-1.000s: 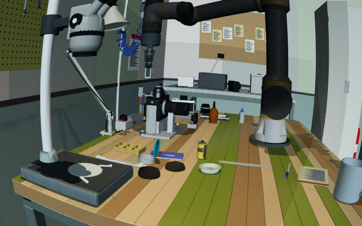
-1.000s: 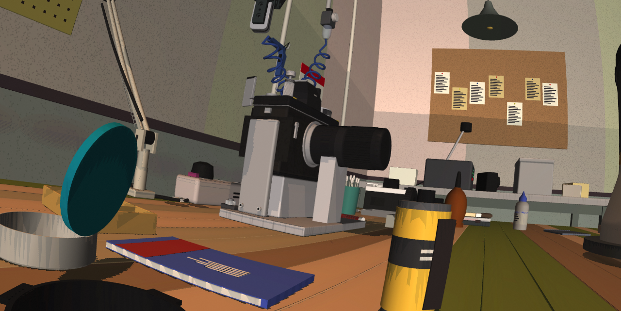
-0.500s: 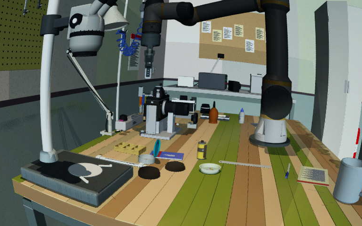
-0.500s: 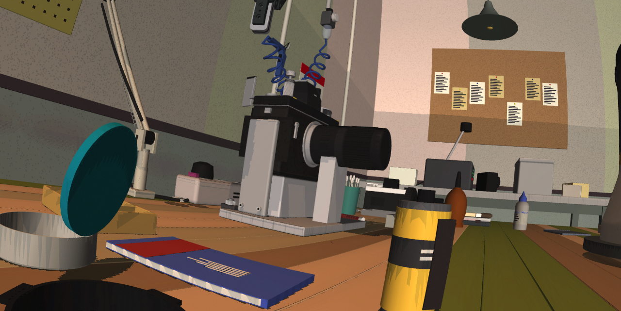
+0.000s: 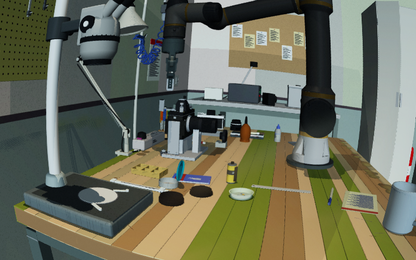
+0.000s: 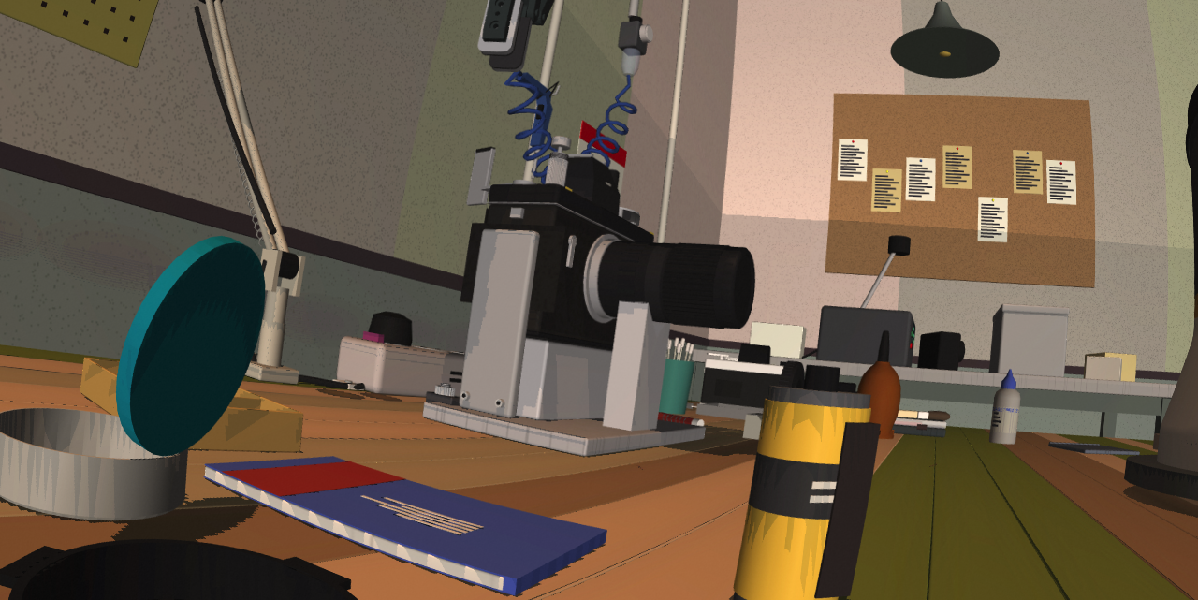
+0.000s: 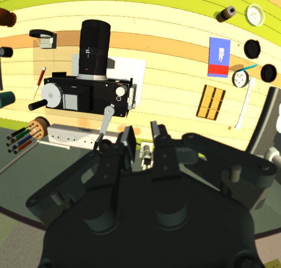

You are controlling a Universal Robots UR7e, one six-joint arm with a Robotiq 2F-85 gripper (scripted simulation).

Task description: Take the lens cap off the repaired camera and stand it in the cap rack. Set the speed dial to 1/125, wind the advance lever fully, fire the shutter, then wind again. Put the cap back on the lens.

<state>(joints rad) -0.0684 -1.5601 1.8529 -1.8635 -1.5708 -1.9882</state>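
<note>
The lens cap [image 7: 41,34] stands on edge in the grey cap rack [image 7: 47,42], beyond the lens; from the side camera it shows plainly just right of the lens. The black camera [image 5: 183,124] sits clamped on a grey stand at the back left of the bench, lens [image 6: 674,285] bare and pointing right. On its top I see the silver speed dial [image 7: 52,95], the shutter button [image 7: 120,90] and the advance lever [image 7: 105,121], swung out from the body. My gripper [image 5: 170,84] hangs high above the camera's lever end. It is partly open and holds nothing.
Behind the camera run a power strip [image 7: 78,139] and a lamp arm [image 5: 102,97]. A microscope stand [image 5: 83,197] fills the front left corner. A film canister [image 5: 231,172], notebook [image 5: 192,178], tin with teal lid [image 5: 173,179], dish, ruler and mug [image 5: 403,207] lie across the front.
</note>
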